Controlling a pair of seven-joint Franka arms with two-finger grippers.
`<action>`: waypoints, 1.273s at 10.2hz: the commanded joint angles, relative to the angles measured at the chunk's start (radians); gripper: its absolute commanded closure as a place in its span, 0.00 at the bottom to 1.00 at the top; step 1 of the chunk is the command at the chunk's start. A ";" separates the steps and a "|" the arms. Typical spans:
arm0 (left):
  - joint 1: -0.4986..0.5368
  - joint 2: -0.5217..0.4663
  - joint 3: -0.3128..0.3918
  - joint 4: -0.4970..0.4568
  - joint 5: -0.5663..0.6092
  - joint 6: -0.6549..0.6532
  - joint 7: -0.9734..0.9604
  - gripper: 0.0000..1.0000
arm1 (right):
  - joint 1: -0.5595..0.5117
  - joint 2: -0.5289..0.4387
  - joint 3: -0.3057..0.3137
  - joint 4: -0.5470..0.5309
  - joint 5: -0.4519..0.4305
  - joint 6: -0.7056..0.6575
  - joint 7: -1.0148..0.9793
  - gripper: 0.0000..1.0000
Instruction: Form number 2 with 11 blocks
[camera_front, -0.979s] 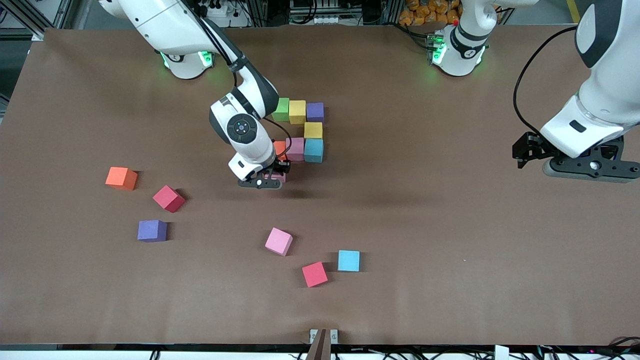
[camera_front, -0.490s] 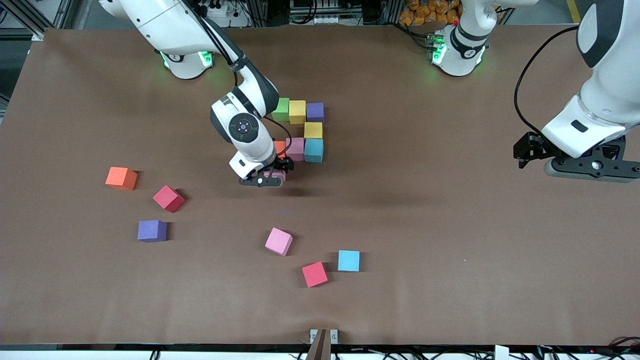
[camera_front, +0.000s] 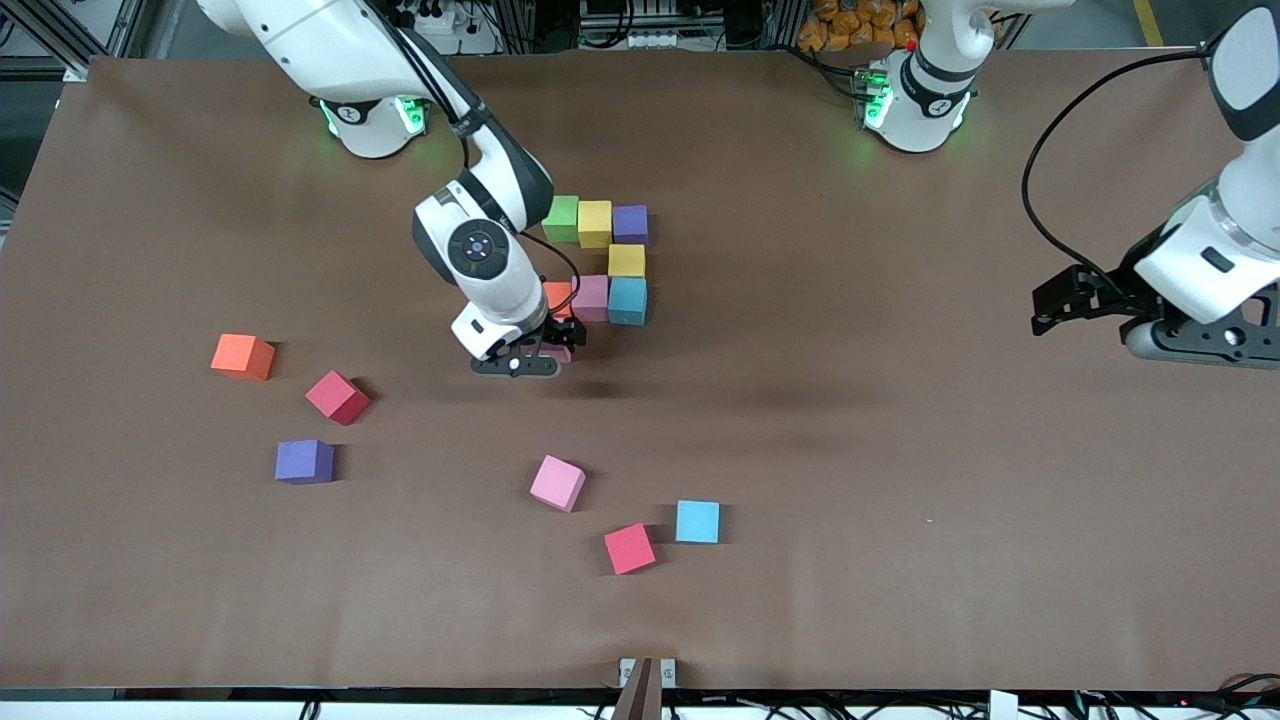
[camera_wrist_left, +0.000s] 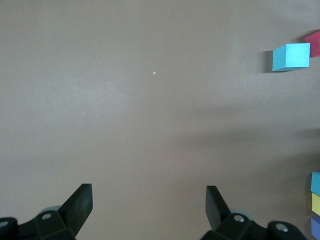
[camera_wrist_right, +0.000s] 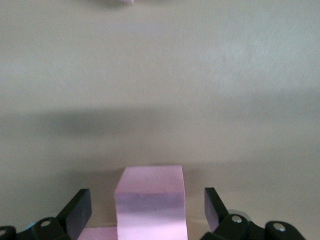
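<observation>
Right gripper (camera_front: 540, 352) sits low over the growing number 2 (camera_front: 610, 262), at the corner nearest the front camera on the right arm's side; its fingers are spread wide with a pink block (camera_wrist_right: 149, 200) standing free between them, no pad touching it in the right wrist view. That reads as a placement just let go. The figure so far: a top row of green block (camera_front: 561, 218), yellow block (camera_front: 594, 223) and purple block (camera_front: 630, 223); a second yellow block (camera_front: 626, 260) under the purple one; then a row of orange block (camera_front: 558, 296) (half hidden by the arm), pink block (camera_front: 591, 297) and teal block (camera_front: 628, 300); the released pink one lies just below the orange, mostly covered by the gripper. Eight placed, by my count, so three more are wanted for the bottom row. Loose on the table (camera_front: 900, 450), well apart from the figure: an orange cube (camera_front: 241, 356), a red cube (camera_front: 337, 397), a purple cube (camera_front: 304, 461), a pink cube (camera_front: 557, 483), another red cube (camera_front: 629, 548) and a light blue cube (camera_front: 697, 521). Left gripper (camera_wrist_left: 149, 210) waits over bare table at the left arm's end, fingers spread, holding nothing. Next move, as I judge it: lift the right gripper straight up so it does not nudge the pink block, then fetch a loose cube; the pink cube looks closest.
</observation>
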 joint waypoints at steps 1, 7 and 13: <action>-0.010 -0.011 -0.010 -0.003 -0.022 -0.014 0.006 0.00 | -0.040 -0.012 0.000 0.072 -0.012 -0.018 0.015 0.00; -0.015 -0.011 -0.027 0.002 0.023 -0.014 0.014 0.00 | -0.007 0.299 -0.096 0.592 -0.007 -0.230 0.062 0.00; -0.013 -0.013 -0.028 0.000 0.023 -0.022 0.017 0.00 | 0.038 0.508 -0.179 0.856 -0.007 -0.216 0.202 0.00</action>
